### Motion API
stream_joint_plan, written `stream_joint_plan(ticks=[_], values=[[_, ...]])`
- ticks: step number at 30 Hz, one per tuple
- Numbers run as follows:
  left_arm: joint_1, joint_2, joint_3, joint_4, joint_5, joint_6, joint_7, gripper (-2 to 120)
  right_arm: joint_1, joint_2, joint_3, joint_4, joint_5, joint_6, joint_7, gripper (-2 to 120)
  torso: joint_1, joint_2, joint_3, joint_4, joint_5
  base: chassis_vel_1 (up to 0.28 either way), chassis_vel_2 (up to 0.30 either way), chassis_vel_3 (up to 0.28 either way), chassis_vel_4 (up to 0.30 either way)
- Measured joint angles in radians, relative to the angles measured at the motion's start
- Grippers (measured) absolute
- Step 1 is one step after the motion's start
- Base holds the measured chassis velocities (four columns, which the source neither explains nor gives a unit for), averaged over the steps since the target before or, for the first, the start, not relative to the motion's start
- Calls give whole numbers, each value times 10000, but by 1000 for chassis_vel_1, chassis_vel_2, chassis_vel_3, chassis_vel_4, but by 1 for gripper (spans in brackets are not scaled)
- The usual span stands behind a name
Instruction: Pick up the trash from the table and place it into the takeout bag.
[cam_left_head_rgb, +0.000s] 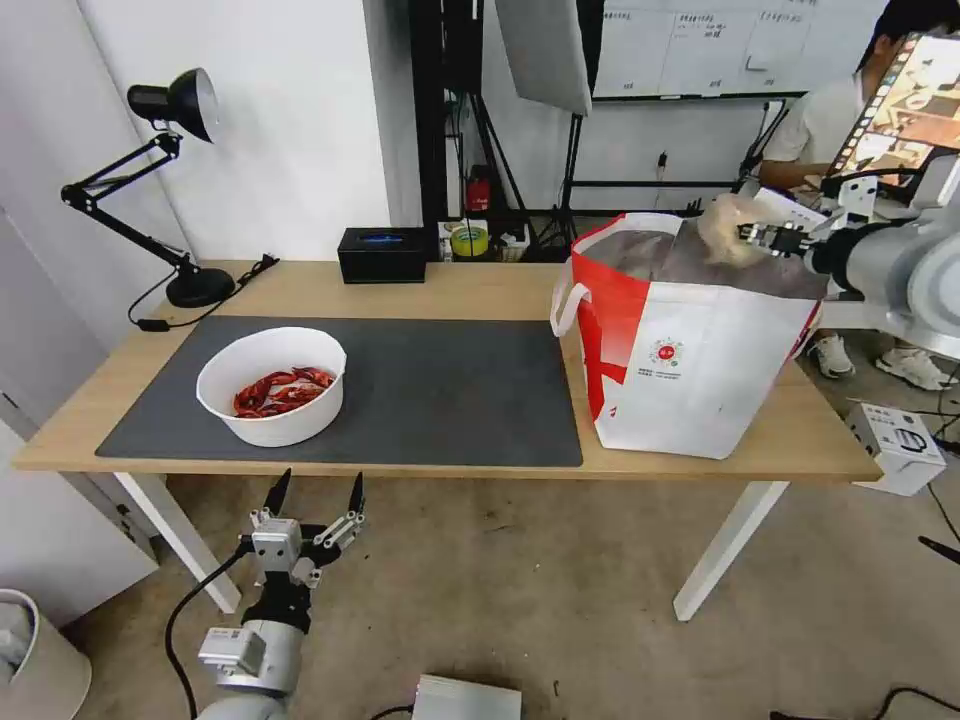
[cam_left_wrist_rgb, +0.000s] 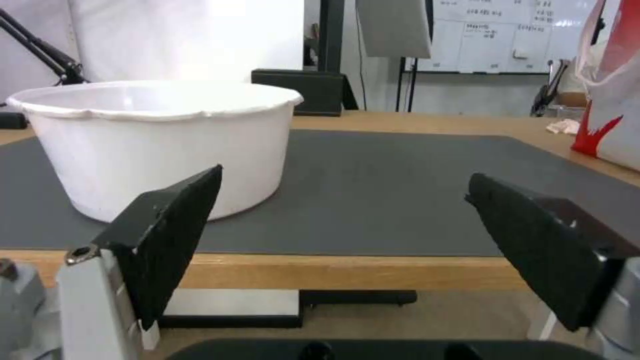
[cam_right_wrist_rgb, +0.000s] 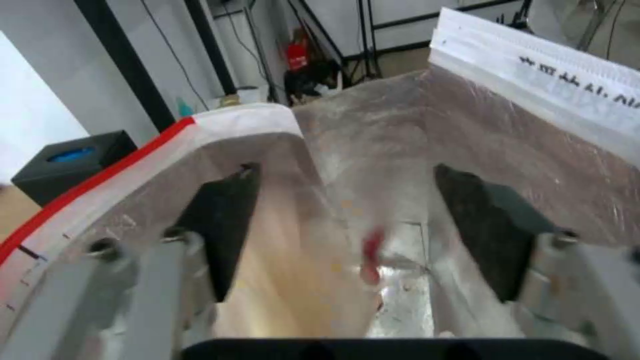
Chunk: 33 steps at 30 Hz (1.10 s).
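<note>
A white round bowl of red crayfish shells stands on the left of the dark mat on the table. The white and red takeout bag stands open at the table's right end. My right gripper hangs open over the bag's silvery mouth. A beige plastic-wrapped lump sits at its fingertips and shows as a beige blur between the fingers in the right wrist view. My left gripper is open, just short of the table's front edge, in front of the bowl.
A black tissue box and a desk lamp stand along the table's back edge. A white box lies on the floor at the right, and a bin stands at the bottom left.
</note>
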Motion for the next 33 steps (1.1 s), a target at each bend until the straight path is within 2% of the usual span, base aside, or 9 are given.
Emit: stream_joint_plan(ticks=[3,4,7,12,16,17,20,28,33], values=[[-56,-12,13,82,-6,6,-1,100,56,47,-29,-19,-81,62,-75,84,-1,0,0,0,-1,0,0,0,0],[-56,-12,13,82,-6,6,-1,100,56,47,-29,-19,-81,62,-75,84,-1,0,0,0,-1,0,0,0,0],[-123,-22,19,144,-8,11,0,100,-47,85,5,-22,-364,373,-392,97,-1,0,0,0,-1,0,0,0,0],[-187,-13,15,200,-14,17,0,100,-500,93,349,234,-889,1077,-1114,100,0,0,0,0,0,0,0,0,0],[-250,24,-3,286,-28,22,-2,100,-1601,-43,979,999,-1957,2474,-2363,100,-3,0,0,-1,-1,0,0,0,0],[-250,24,-3,286,-28,22,-2,100,-1601,-43,979,999,-1957,2474,-2363,100,-3,0,0,-1,-1,0,0,0,0],[-270,20,-4,331,-33,24,-5,100,-2735,-77,1437,1490,-3138,3594,-3362,100,-2,0,0,0,0,0,0,0,0],[-310,32,0,347,-90,27,-30,100,-4137,241,1775,2321,-4497,5068,-4085,100,-2,0,-1,0,0,0,0,0,0],[-292,146,-90,305,-221,33,-54,100,-4570,598,1743,2777,-5078,5652,-4280,100,-2,0,-1,0,-1,0,0,0,0]])
